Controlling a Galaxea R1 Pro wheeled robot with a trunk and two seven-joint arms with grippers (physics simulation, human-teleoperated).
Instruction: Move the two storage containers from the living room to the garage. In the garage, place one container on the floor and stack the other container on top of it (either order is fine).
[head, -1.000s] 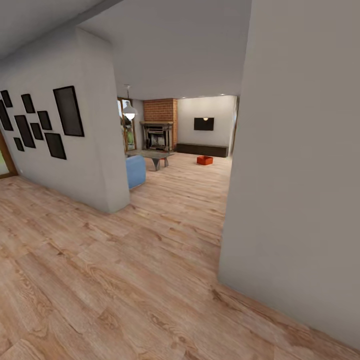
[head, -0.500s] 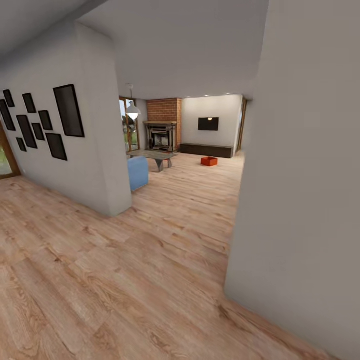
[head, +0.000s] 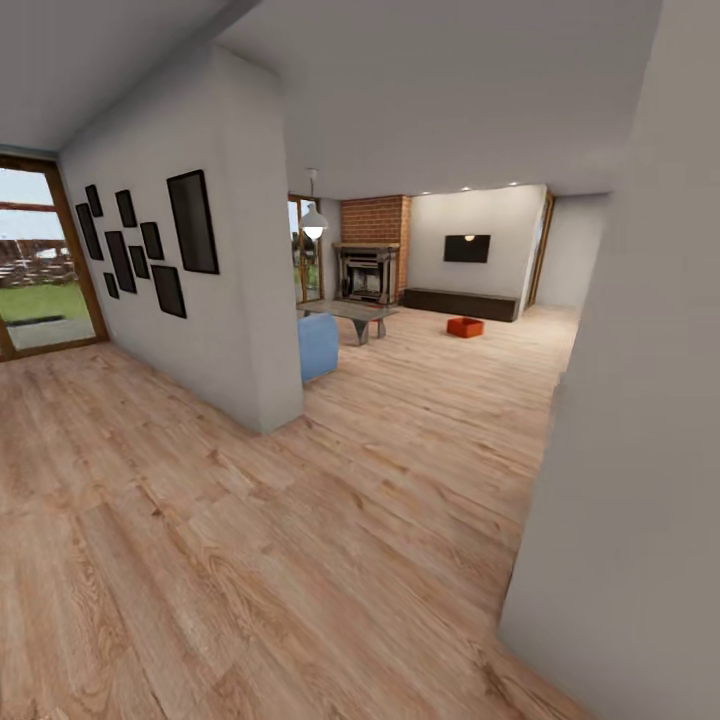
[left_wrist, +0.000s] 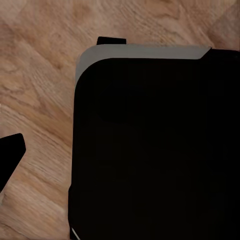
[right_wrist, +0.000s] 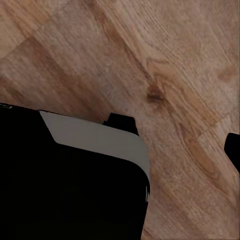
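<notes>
One red-orange storage container (head: 465, 327) sits on the light wood-plank floor (head: 300, 560) far ahead in the living room, near a long dark cabinet (head: 460, 302). In the left wrist view, one dark fingertip (left_wrist: 10, 157) of my left gripper (left_wrist: 120, 160) shows at the picture's edge, over plank floor and my black base (left_wrist: 150, 150). My right gripper (right_wrist: 120, 150) likewise shows one fingertip (right_wrist: 234, 150) at the edge above the planks. Both look open and hold nothing.
A grey wall with black picture frames (head: 190, 280) juts out on the left; another grey wall (head: 640, 450) stands close on the right. Between them a passage leads to a blue sofa (head: 318, 345), a low table (head: 355, 315) and a brick fireplace (head: 368, 272). A glazed door (head: 40, 260) stands far left.
The whole head view has shifted: the camera has turned, bringing the glazed door into view at left. The container now sits further right in the picture.
</notes>
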